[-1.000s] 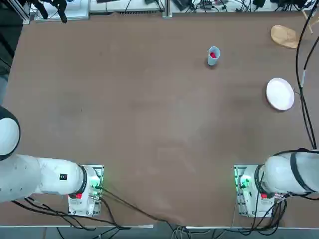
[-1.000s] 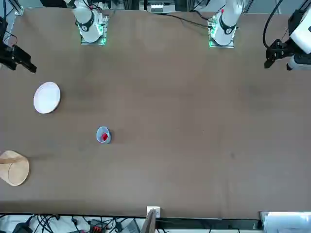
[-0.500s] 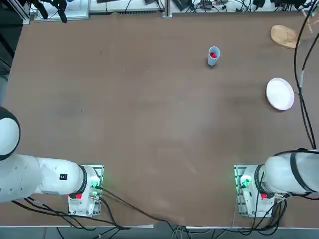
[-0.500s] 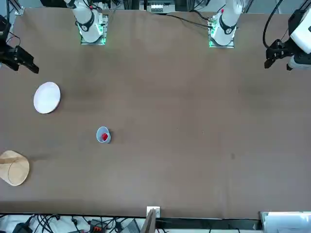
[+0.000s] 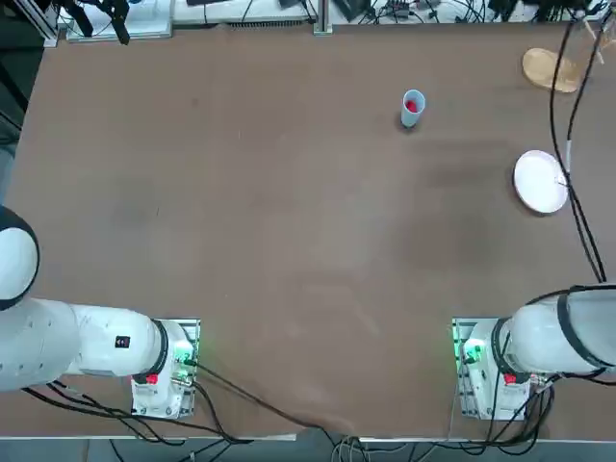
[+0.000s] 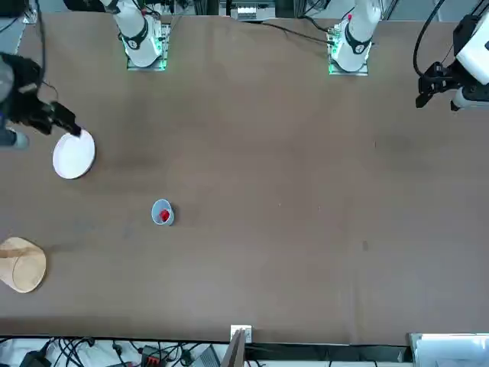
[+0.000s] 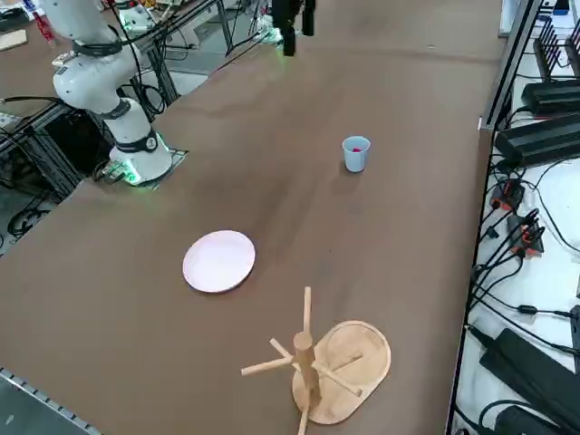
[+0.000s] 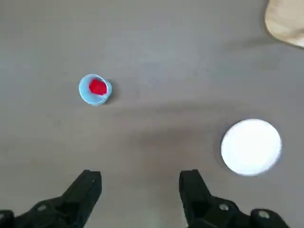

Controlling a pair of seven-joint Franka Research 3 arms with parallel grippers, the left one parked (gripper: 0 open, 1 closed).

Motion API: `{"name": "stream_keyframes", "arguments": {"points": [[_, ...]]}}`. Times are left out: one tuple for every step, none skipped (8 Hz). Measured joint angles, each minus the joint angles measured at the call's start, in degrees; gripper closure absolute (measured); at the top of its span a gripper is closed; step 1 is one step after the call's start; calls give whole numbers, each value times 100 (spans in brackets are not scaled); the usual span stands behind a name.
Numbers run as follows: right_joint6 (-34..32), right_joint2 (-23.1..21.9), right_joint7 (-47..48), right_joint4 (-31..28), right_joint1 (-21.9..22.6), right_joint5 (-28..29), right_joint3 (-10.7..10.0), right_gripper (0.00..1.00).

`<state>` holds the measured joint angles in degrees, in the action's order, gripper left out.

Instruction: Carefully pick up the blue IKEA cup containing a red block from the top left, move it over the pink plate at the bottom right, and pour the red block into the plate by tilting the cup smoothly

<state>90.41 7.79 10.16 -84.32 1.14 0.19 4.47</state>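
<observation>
The blue IKEA cup (image 5: 412,107) stands upright on the brown table, with the red block (image 5: 412,104) inside it. In the wrist view the red block (image 8: 98,87) shows through the round rim of the cup (image 8: 95,89). The pink plate (image 5: 540,181) lies nearer the robot's right edge and holds nothing. My right gripper (image 8: 140,187) hangs open high over the table, with nothing between its fingers. In the front view the gripper (image 6: 67,124) is just beside the plate (image 6: 74,154) and well away from the cup (image 6: 162,213).
A tan wooden oval base with a stick and pegs (image 7: 317,358) stands at the table's far right corner, beyond the plate (image 7: 219,260). A black cable (image 5: 568,144) hangs across the plate's side of the top view. Cables and power strips (image 7: 535,136) line the table's far edge.
In the front view my right gripper has moved in from the table's edge to just beside the plate. Cup, block and plate have not moved.
</observation>
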Motion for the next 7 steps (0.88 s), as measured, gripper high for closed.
{"name": "stream_keyframes", "arguments": {"points": [[365, 211, 242, -29, 197, -7, 3, 0], [704, 458, 419, -48, 385, -45, 6, 0], [1003, 720, 586, -61, 560, -102, 6, 0], [1250, 971, 766, -69, 727, -203, 6, 0], [1511, 1204, 950, -73, 867, -291, 7, 0], [1794, 1416, 1144, -75, 973, -314, 6, 0], [2009, 1582, 1314, -74, 1072, -334, 6, 0]]}}
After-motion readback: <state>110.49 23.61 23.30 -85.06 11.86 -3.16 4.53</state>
